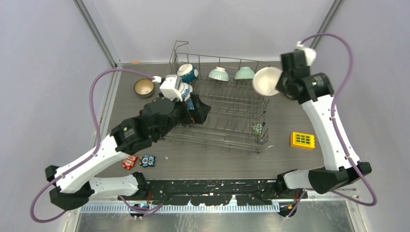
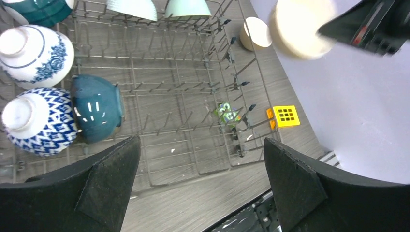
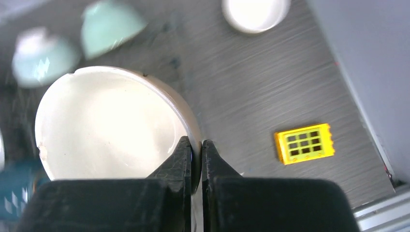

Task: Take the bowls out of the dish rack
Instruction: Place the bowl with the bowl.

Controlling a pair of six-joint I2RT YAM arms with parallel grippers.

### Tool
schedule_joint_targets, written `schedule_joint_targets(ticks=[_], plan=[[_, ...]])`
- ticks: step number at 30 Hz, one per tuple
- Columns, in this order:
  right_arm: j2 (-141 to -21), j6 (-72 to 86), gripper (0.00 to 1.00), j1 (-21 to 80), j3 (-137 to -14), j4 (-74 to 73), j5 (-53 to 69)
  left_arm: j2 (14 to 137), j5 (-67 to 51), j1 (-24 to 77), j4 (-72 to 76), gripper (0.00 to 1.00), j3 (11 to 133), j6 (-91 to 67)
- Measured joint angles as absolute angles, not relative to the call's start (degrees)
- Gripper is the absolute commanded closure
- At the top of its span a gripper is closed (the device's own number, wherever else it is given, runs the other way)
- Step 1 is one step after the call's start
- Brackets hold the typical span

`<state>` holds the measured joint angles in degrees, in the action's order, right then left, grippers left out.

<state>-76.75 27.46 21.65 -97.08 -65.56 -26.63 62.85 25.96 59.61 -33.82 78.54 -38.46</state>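
Currently pinching cream bowl (image 3: 111, 125) by rim in right hand (image 3: 196, 150), aloft at rack's (image 1: 227, 104) far right corner. Poised with left hand (image 2: 200, 145) spread wide above rack's left end, over blue-white bowls (image 2: 41, 121) and teal bowl (image 2: 96, 108). Noted two mint bowls (image 1: 219, 74) at far rail.

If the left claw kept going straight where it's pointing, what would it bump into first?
Most likely a wall, well beyond the dish rack. The left gripper is open, and depth is hard to judge.
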Motion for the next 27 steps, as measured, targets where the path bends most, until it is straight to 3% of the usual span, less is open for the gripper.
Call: schedule_joint_targets(ticks=[10, 16, 27], plan=[[-79.3, 34.0, 0.99, 1.2, -99.3, -57.0, -33.4, 51.0, 25.3, 59.6, -27.5, 0.0, 59.7, -35.7], [-86.8, 39.0, 0.99, -8.7, -94.3, -48.6, -30.1, 46.5, 23.9, 59.6, -27.7, 0.0, 54.8, -36.6], [-97.3, 41.6, 0.99, -15.4, -92.7, -43.3, -22.6, 43.2, 22.8, 59.6, -27.6, 0.0, 53.3, -37.3]])
